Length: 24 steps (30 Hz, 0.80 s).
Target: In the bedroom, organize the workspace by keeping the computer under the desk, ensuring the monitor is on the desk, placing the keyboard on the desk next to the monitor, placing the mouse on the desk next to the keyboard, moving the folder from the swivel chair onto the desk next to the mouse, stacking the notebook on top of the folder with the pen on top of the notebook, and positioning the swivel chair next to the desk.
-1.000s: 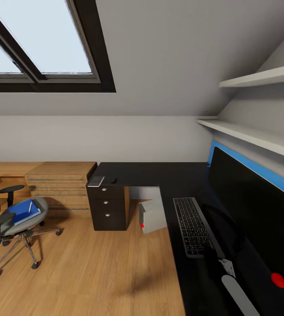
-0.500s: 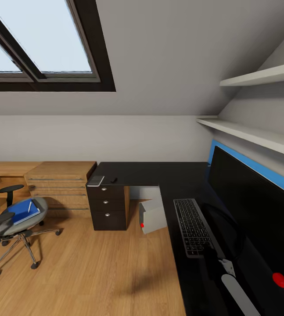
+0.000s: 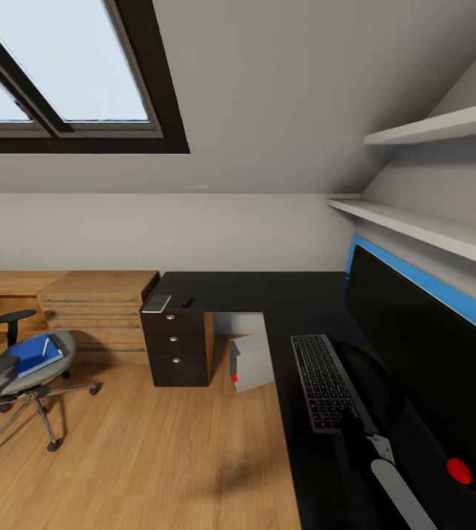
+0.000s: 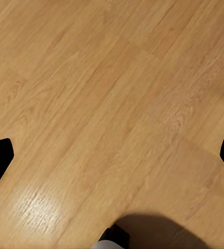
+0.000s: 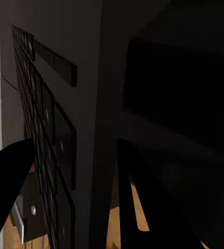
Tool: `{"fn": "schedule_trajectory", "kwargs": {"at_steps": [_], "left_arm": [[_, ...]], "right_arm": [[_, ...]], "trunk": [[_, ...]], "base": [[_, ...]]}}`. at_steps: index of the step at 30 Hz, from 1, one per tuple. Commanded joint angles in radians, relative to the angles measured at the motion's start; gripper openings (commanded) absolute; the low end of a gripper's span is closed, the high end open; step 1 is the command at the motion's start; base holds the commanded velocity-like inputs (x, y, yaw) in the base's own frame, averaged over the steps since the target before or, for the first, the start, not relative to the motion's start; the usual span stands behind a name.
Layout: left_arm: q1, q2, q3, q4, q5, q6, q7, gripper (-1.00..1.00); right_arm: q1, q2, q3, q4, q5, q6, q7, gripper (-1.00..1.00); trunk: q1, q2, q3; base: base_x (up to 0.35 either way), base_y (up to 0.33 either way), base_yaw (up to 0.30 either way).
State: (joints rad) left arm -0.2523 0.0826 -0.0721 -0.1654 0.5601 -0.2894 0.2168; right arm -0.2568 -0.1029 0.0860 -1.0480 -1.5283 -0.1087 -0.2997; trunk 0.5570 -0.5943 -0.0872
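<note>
The black monitor (image 3: 421,353) stands on the black L-shaped desk (image 3: 289,294) along the right wall. A keyboard (image 3: 324,381) lies in front of it. A small black mouse (image 3: 187,301) rests on the desk's far left end. The grey computer (image 3: 252,362) stands on the floor under the desk. At the far left, the swivel chair (image 3: 6,372) carries a blue folder with a notebook (image 3: 33,355) and a pen (image 3: 45,346). My left gripper (image 4: 112,155) hangs open over bare floor. My right gripper (image 5: 112,171) is closed on the keyboard's (image 5: 39,135) near end, and my right arm (image 3: 396,489) lies over the desk.
A black drawer unit (image 3: 177,346) supports the desk's left end, with a flat grey item (image 3: 157,302) on top. A wooden dresser (image 3: 94,313) stands against the back wall. Two shelves (image 3: 429,228) hang above the monitor. Wooden floor (image 3: 157,456) stretches between chair and desk.
The whole picture has shifted slightly left, so the camera has moved. The chair, desk and computer keep their places relative to each other, but the keyboard has shifted slightly right relative to the desk.
</note>
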Motion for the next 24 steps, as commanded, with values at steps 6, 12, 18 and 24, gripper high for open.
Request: {"fn": "schedule_trajectory", "kwargs": {"at_steps": [6, 12, 18, 24], "left_arm": [[-0.001, 0.0, -0.008, 0.0, 0.006, -0.002, 0.006, 1.0], [0.0, 0.0, -0.008, 0.0, 0.006, -0.002, 0.006, 1.0], [-0.001, 0.001, -0.008, 0.0, 0.007, -0.002, 0.006, 1.0], [-0.001, 0.0, -0.008, 0.0, 0.007, -0.002, 0.006, 1.0]], "right_arm": [[-0.001, -0.001, 0.004, -0.001, -0.01, -0.01, -0.004, -1.0], [-0.001, 0.0, 0.005, -0.001, -0.009, -0.011, -0.004, -1.0], [-0.001, 0.0, 0.006, -0.001, -0.007, -0.011, -0.005, 1.0], [-0.001, 0.0, 0.006, -0.001, -0.007, -0.012, -0.004, 1.0]], "trunk": [[0.0, -0.002, -0.002], [0.0, -0.002, -0.002], [0.0, -0.002, -0.002], [0.0, -0.002, -0.002]], "base": [[0.001, -0.006, 0.0], [0.0, 0.0, 0.0], [0.0, 0.0, 0.0], [0.0, 0.0, 0.0]]}}
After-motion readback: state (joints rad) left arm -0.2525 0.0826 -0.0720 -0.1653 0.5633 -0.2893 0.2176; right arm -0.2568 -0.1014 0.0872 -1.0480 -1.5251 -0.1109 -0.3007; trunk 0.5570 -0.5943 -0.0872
